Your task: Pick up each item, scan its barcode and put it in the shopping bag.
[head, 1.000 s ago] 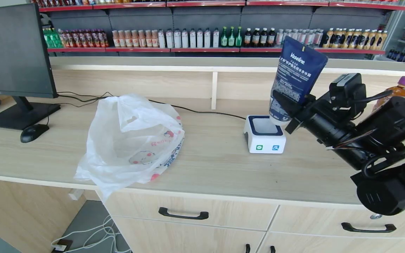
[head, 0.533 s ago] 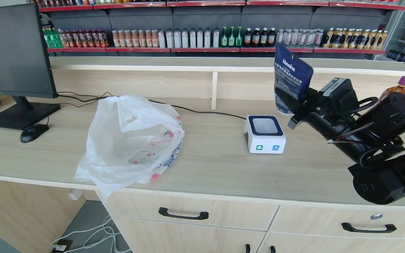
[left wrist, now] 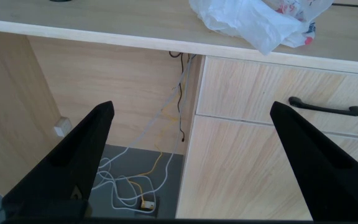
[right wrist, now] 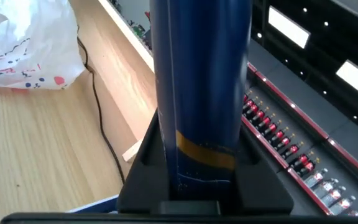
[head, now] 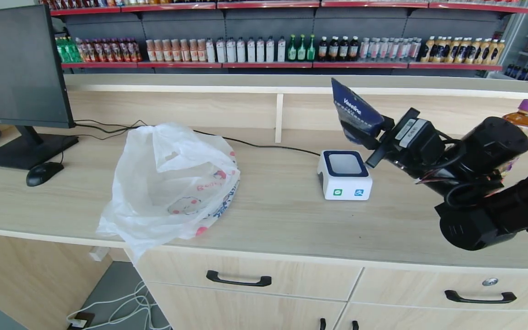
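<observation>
Near scanner, tube aslant, leftward.

On the worktop the scanner stands right of the middle. Taking it as the dial's centre, the shopping bag lies at 9 o'clock, well apart, by the front edge. The mouse is farther out at 9 and the monitor at 10. The tube, in the right pincer, hangs tilted at 12, off the worktop. A bottle stands at 2, behind the right arm. Shelves lie beyond at 12, and drawers sit under the front edge at 6
</observation>
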Robot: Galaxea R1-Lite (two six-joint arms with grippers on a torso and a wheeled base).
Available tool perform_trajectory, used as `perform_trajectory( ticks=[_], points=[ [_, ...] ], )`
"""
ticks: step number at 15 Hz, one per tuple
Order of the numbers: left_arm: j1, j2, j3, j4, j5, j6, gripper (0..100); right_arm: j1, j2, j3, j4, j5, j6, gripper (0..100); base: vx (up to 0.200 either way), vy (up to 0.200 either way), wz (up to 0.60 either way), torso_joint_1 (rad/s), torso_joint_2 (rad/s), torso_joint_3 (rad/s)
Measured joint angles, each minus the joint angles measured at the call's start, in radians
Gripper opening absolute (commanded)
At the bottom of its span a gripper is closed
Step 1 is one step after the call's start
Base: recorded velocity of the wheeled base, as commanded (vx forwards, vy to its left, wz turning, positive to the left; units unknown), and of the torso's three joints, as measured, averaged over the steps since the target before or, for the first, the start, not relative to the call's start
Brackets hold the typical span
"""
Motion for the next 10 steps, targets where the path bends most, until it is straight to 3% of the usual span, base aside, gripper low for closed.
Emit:
perform_trajectory(
  ticks=[10],
  points=[
    [0.000, 0.000, 0.000, 0.000, 0.000, 0.000, 100, -0.087, 0.044, 0.049, 0.000, 0.144, -0.058, 0, 0.000, 0.000, 0.00, 0.000, 0.00, 0.000]
  ],
)
